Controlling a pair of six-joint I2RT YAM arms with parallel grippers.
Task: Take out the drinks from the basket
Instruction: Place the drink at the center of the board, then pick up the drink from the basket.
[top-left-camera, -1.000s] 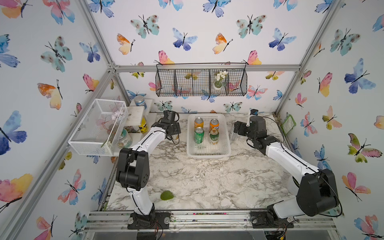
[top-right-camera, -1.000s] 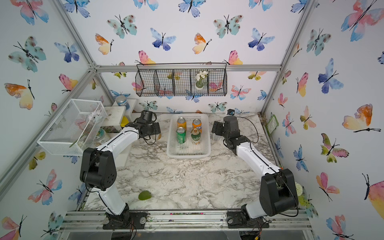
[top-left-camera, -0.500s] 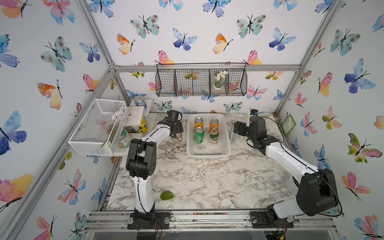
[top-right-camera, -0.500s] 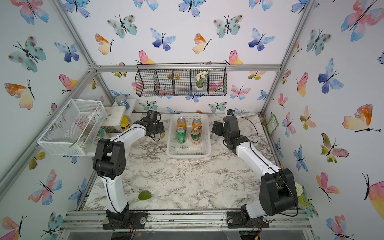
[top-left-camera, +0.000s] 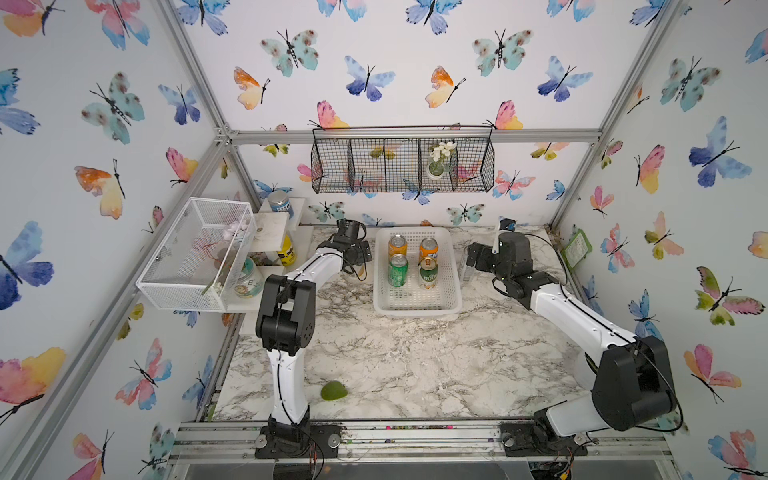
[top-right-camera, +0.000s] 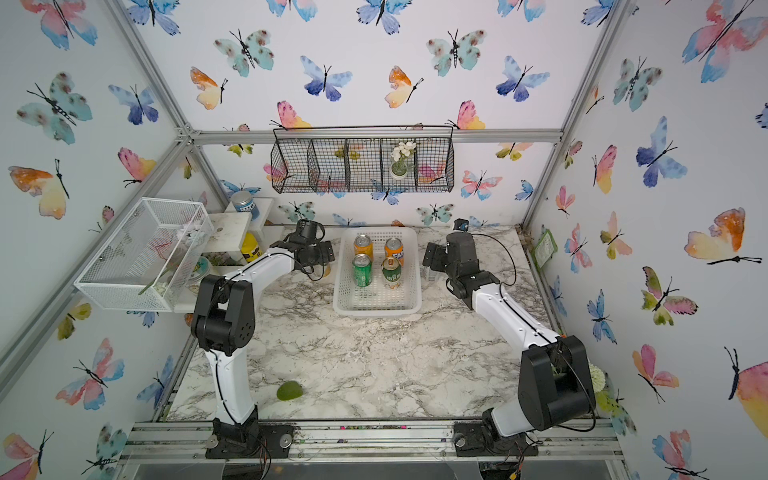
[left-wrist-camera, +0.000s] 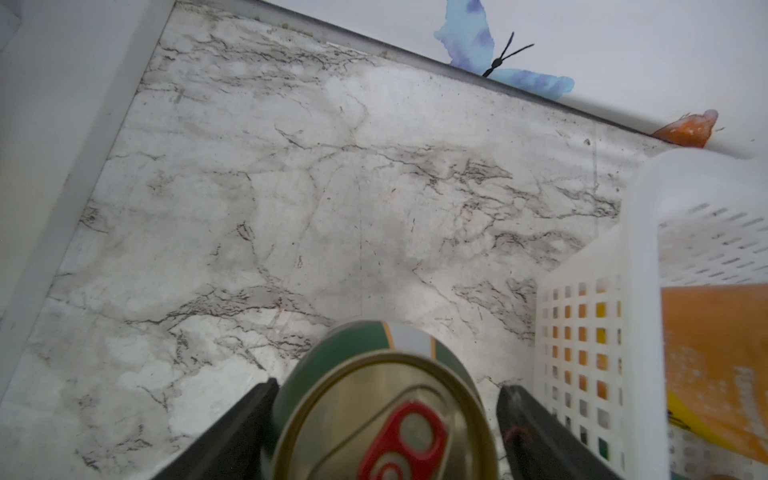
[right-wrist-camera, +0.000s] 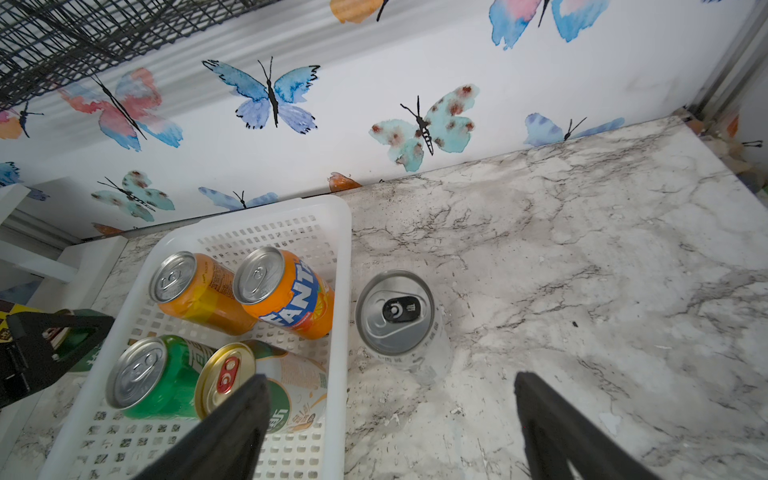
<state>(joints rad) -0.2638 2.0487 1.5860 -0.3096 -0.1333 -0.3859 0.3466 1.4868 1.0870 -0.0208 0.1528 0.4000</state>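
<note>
Although both top views take in the whole scene, the gold-topped can (left-wrist-camera: 374, 432) at the left gripper (left-wrist-camera: 386, 390) is seen clearly only in the left wrist view. There it is stood upright on the marble top (left-wrist-camera: 291, 187), just outside the basket (left-wrist-camera: 644, 291). The black fingers (left-wrist-camera: 249, 415) are held apart on either side of it, and a gap is seen at the finger nearer the basket. In both top views this can is almost wholly hidden beneath the gripper.

In the right wrist view a silver can (right-wrist-camera: 395, 316) is shown upright just outside the basket's opposite side. It is placed beyond the right gripper (right-wrist-camera: 390, 380), whose fingers are spread wide with nothing between them.

Four cans are held in the basket: a Fanta can (right-wrist-camera: 291, 299), a plainer orange can (right-wrist-camera: 195, 295), a green can (right-wrist-camera: 145, 378) and a second gold-topped can (right-wrist-camera: 232, 382), partly covered by a finger. The basket is made of white plastic, perforated, with a rounded rim. The cans are smooth metal cylinders with pull tabs.
</note>
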